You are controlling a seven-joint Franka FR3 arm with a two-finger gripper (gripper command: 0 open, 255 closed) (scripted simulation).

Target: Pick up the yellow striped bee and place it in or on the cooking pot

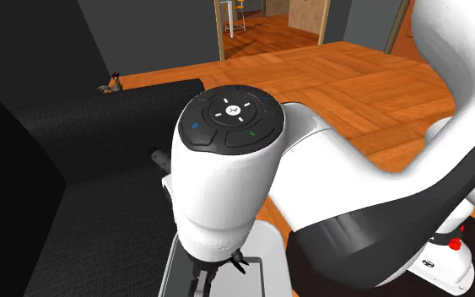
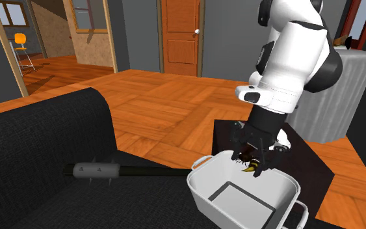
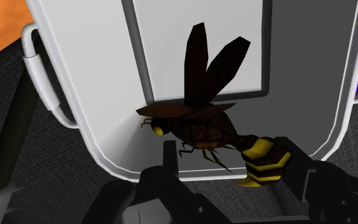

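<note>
My gripper (image 2: 253,153) hangs over the open top of a white cooking pot (image 2: 204,193), shut on the bee (image 2: 250,164). The bee (image 3: 204,125) is dark brown with long dark wings and a yellow and black striped tail. It sits clasped between my two black fingers (image 3: 168,160), with the pot's pale inner wall (image 3: 95,70) and flat floor behind it. The pot stands on a black sofa seat (image 2: 38,156) and has looped handles on its sides. In the shoulder view my gripper (image 1: 218,275) shows under the white wrist, just above the pot (image 1: 267,263).
A dark spiked club (image 2: 97,171) lies on the sofa beside the pot. The sofa's backrest (image 1: 100,126) rises behind it, with a small rooster figure (image 1: 111,83) at its far end. A grey cabinet (image 2: 344,91) stands behind the arm. Wooden floor and a door (image 2: 180,36) lie beyond.
</note>
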